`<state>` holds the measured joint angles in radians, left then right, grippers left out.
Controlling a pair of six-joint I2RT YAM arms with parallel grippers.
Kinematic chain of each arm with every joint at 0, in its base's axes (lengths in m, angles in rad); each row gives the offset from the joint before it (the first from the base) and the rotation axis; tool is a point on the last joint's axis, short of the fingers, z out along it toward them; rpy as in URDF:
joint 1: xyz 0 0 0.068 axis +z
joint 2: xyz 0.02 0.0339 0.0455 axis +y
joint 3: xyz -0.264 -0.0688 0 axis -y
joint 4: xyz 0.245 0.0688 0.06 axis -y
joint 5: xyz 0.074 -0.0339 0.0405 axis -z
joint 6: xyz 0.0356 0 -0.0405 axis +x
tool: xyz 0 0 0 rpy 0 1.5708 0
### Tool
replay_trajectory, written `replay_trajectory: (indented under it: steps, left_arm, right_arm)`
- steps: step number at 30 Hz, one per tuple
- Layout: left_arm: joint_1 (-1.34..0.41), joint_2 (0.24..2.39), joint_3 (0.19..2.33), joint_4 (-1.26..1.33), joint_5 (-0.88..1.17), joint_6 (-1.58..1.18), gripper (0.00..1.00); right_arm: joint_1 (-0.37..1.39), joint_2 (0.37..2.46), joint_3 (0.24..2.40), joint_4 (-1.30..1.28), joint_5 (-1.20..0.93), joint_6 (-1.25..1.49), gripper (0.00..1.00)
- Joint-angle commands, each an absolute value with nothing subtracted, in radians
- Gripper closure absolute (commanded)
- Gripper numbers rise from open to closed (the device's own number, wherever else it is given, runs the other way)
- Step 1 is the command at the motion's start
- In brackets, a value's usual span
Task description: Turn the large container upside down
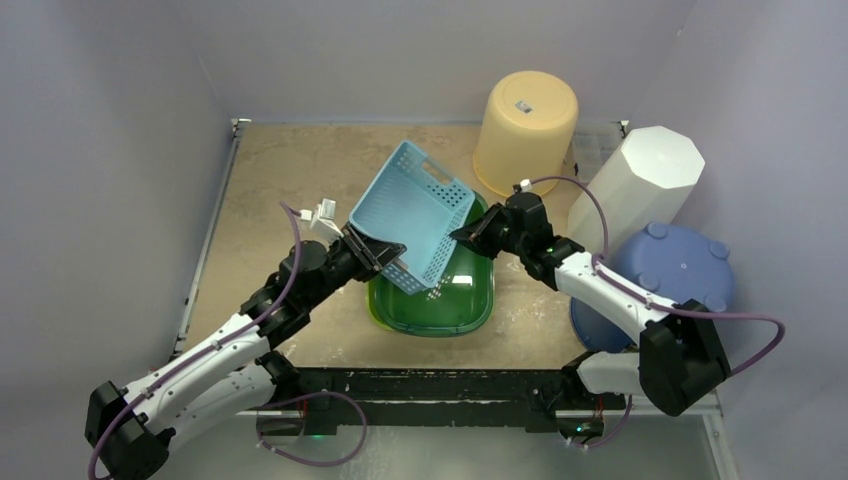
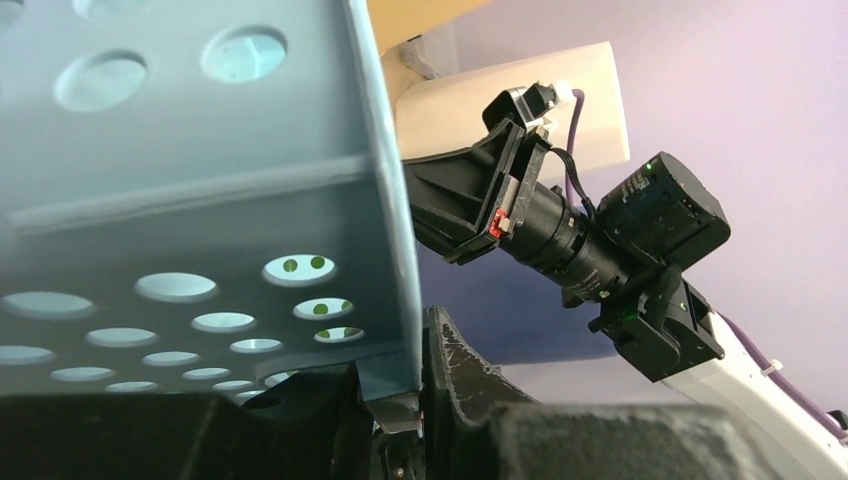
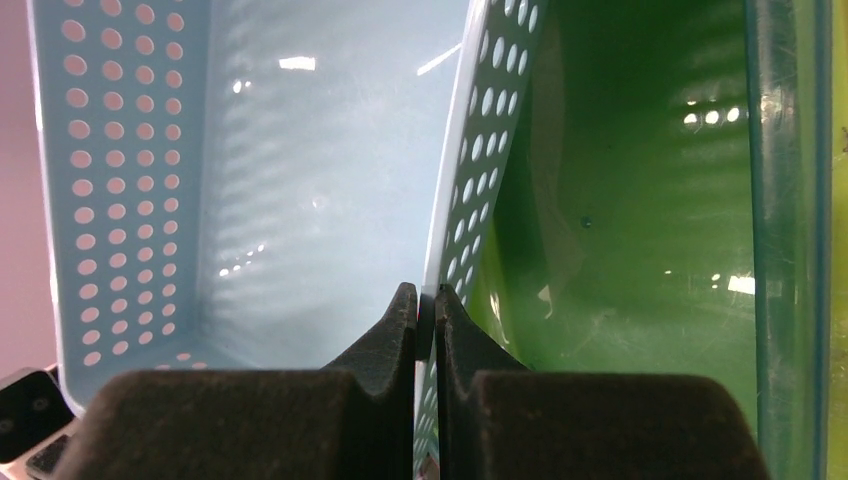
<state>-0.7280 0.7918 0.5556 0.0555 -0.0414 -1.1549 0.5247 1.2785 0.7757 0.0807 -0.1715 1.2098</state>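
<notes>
Scuffed tan tabletop (image 1: 270, 200) is lying open on the left, while a yellow bucket (image 1: 525, 130) is standing at the back, just right of centre. Both arms are holding the perforated blue basket (image 1: 415, 210) tilted above the glossy green tub (image 1: 470, 300). The left gripper (image 1: 378, 255) is clamping one wall, and the right gripper (image 1: 465, 237) is pinching the adjacent thin wall, clearest from its wrist view.

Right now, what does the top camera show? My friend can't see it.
The left fingers and right fingers pinch a blue basket, tilted above a green tub. A yellow bucket, white bin and blue tub sit at the back and right.
</notes>
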Motion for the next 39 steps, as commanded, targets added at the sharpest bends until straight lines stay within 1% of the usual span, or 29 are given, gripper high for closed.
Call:
replay_trajectory:
  steps: [1,5,7,8,11,16,19,25,30,34,39]
  left_arm:
    - [-0.726,0.790,0.626,0.062,-0.088,-1.095,1.00]
    - [-0.727,0.796,0.667,0.020,-0.105,-1.046,1.00]
    - [-0.727,0.796,0.693,-0.029,-0.125,-1.017,1.00]
    - [-0.726,0.795,0.706,-0.051,-0.138,-1.004,1.00]
    - [-0.725,0.791,0.741,-0.081,-0.171,-0.967,1.00]
    - [-0.725,0.796,0.813,-0.128,-0.214,-0.892,1.00]
    - [-0.724,0.817,0.888,-0.170,-0.234,-0.819,1.00]
    - [-0.725,0.886,1.051,-0.299,-0.277,-0.652,1.00]
    - [-0.723,0.913,1.082,-0.459,-0.521,-0.567,1.00]
    - [-0.723,0.913,1.082,-0.485,-0.630,-0.477,1.00]
    - [-0.718,0.942,1.098,-0.541,-0.813,-0.385,1.00]
  right_arm:
    - [0.532,1.286,0.817,0.104,-0.304,1.126,0.93]
    - [0.534,1.248,0.812,0.131,-0.293,1.104,0.82]
    - [0.533,1.210,0.792,0.162,-0.272,1.108,0.65]
    - [0.533,1.193,0.781,0.177,-0.262,1.111,0.58]
    - [0.533,1.163,0.777,0.173,-0.237,1.108,0.47]
    - [0.533,1.137,0.806,0.093,-0.190,1.078,0.40]
    - [0.533,1.124,0.811,0.059,-0.167,1.068,0.33]
    - [0.533,1.101,0.810,0.022,-0.136,1.037,0.23]
    - [0.533,1.094,0.827,-0.020,-0.123,1.003,0.22]
    - [0.534,1.096,0.833,-0.041,-0.112,0.987,0.21]
    - [0.533,1.119,0.834,-0.054,-0.116,0.986,0.21]
